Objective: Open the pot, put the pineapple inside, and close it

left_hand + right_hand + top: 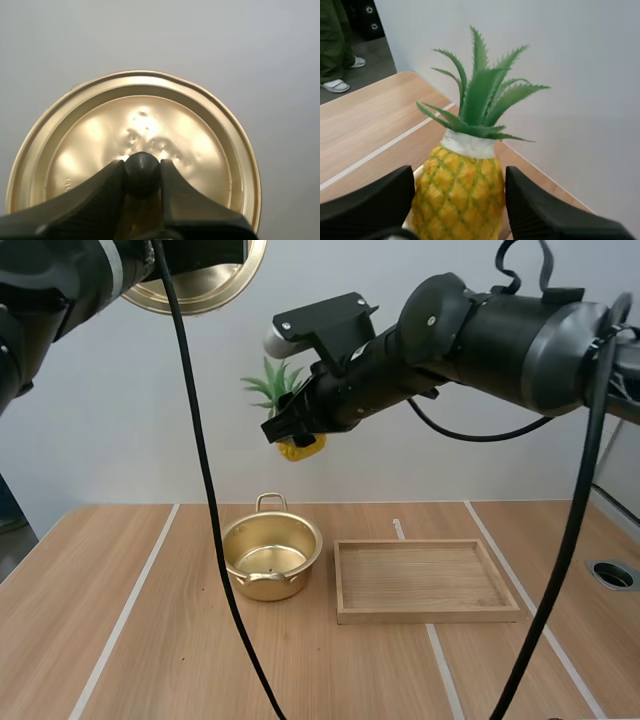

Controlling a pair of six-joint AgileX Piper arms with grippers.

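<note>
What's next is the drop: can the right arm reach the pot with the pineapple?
Probably yes: the pot stands open below the pineapple, lid held aloft by the left end effector; nothing between.

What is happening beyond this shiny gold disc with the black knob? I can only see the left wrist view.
Observer: That disc is the round golden metal lid, and the left gripper is holding it by the knob. In the high view, the golden metal pot stands open on the wooden table.
Operator: Where is the pineapple?
Observer: The right gripper pinches the yellow pineapple with green leaves up in the air, not yet in the pot.
Operator: Is anything else on the table?
Observer: A shallow rectangular wooden tray lies to the right of the pot, apart from it.
</note>
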